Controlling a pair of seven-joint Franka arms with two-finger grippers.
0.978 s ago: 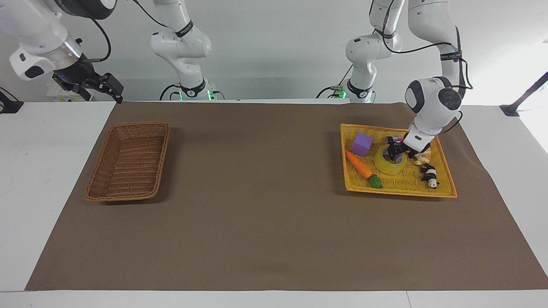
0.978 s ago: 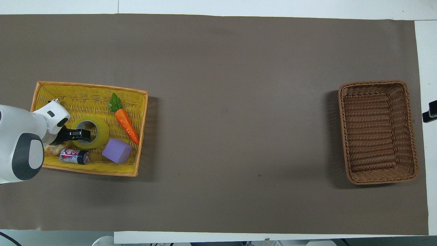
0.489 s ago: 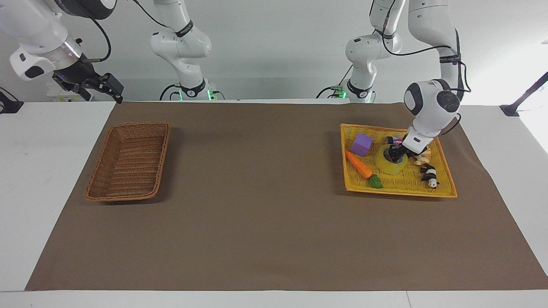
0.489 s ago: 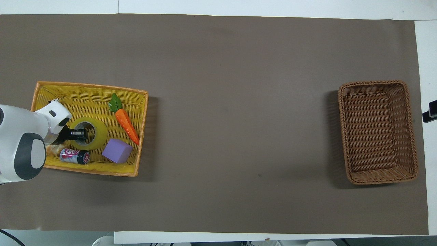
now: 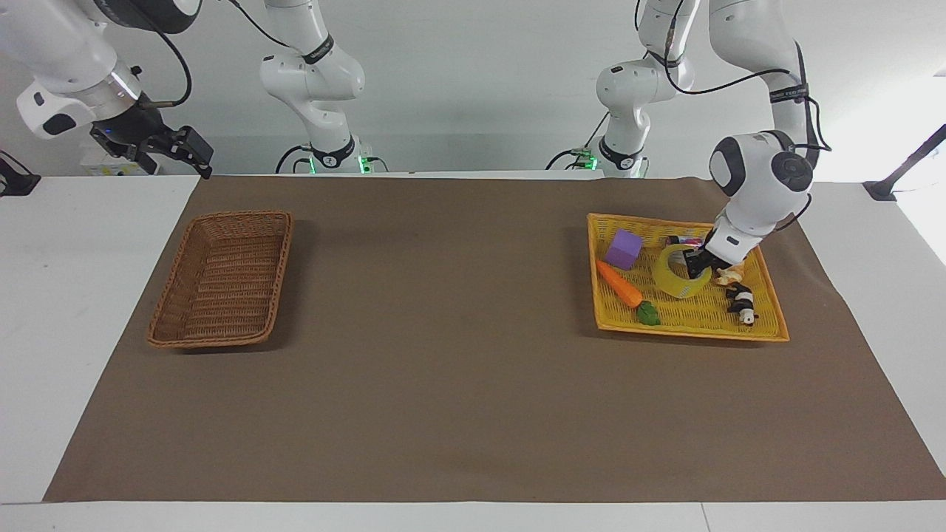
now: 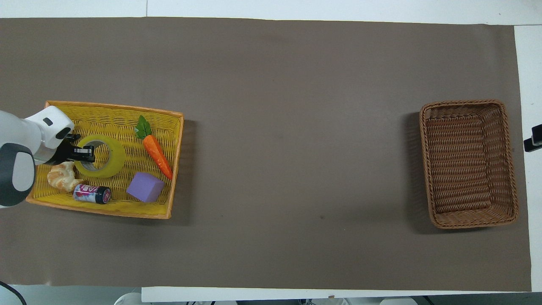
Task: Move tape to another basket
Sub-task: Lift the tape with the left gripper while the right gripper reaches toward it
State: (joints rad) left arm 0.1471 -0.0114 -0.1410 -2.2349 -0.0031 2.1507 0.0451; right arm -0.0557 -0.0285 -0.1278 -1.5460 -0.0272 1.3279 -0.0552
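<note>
**Mia:** Why is the big brown basket [image 5: 220, 279] sitting all alone at the right arm's end of the table?

**Dad:** It has nothing in it. I think it waits there because the tape has to go into it.

**Mia:** And the yellow basket [image 5: 687, 329]?

**Dad:** That one is well apart from it, at the left arm's end. It is full of small things, so the arm must pick just one.

**Mia:** What does the right gripper [image 5: 194, 154] do?

**Dad:** It waits up over the white corner of the table, near the brown basket. Its fingers are spread and hold nothing.

**Mia:** Where is the tape [image 6: 101, 156]?

**Dad:** Still over the yellow basket, between the purple block [image 6: 145, 187] and the croissant [image 6: 62, 176]. See, it leans to one side. One edge looks lifted.

**Mia:** Why does it lean?

**Dad:** The left gripper [image 6: 88, 153] has pinched its wall, one finger in the hole and one outside. It holds only one side, so the rest hangs down.

**Mia:** Why grab it like that?

**Dad:** A roll is too fat to squeeze whole. The thin wall fits between the fingers.

**Mia:** And the carrot [image 6: 155, 148] and the little can [image 6: 92, 193]?

**Dad:** They just lie beside it. The arm should lift straight up so it does not bump them.
</note>
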